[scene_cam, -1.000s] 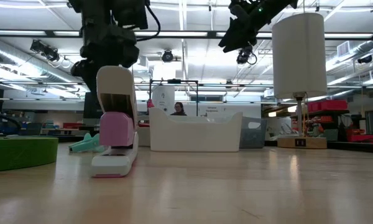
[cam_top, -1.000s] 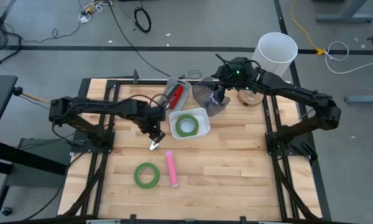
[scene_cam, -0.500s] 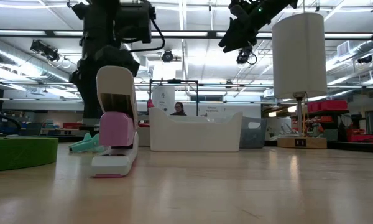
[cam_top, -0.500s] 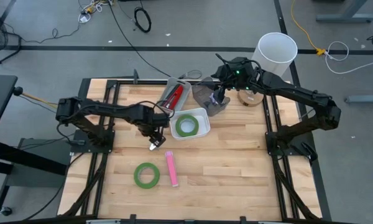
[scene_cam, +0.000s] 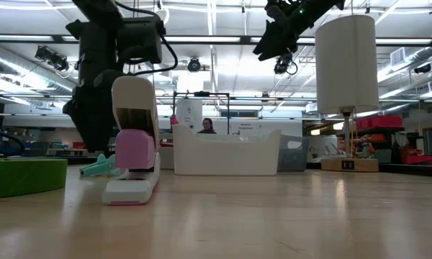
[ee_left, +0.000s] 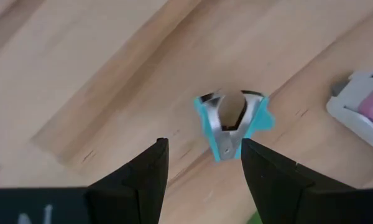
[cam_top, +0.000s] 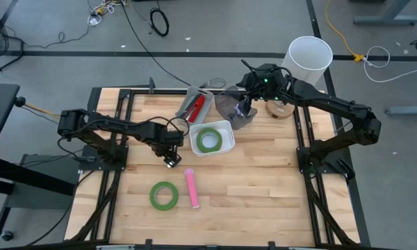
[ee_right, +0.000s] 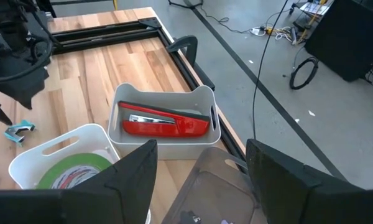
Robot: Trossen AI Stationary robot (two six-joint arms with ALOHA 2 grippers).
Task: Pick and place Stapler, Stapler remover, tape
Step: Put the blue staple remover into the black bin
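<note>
- The left gripper [ee_left: 199, 163] hangs low over the teal staple remover [ee_left: 232, 123], fingers half open and holding nothing.
- The remover lies flat on the wooden table [cam_top: 264, 180], just beside the pink stapler [cam_top: 192, 187], to its left.
- I think the gripper should drop straight down so one finger lands on each side of the remover, then squeeze gently so it doesn't skid away.
- A green tape roll [cam_top: 164, 195] lies near the pink stapler, on the side away from the bin.
- Another green roll [cam_top: 208, 139] sits inside the white bin.
- Past the bin, a grey bin [ee_right: 193, 99] holds a red stapler [ee_right: 165, 124].
- The right gripper [cam_top: 244, 105] waits above the far bins, open and empty.
- Beyond the table are a grey floor and cables; the white lamp stands on the table.
</note>
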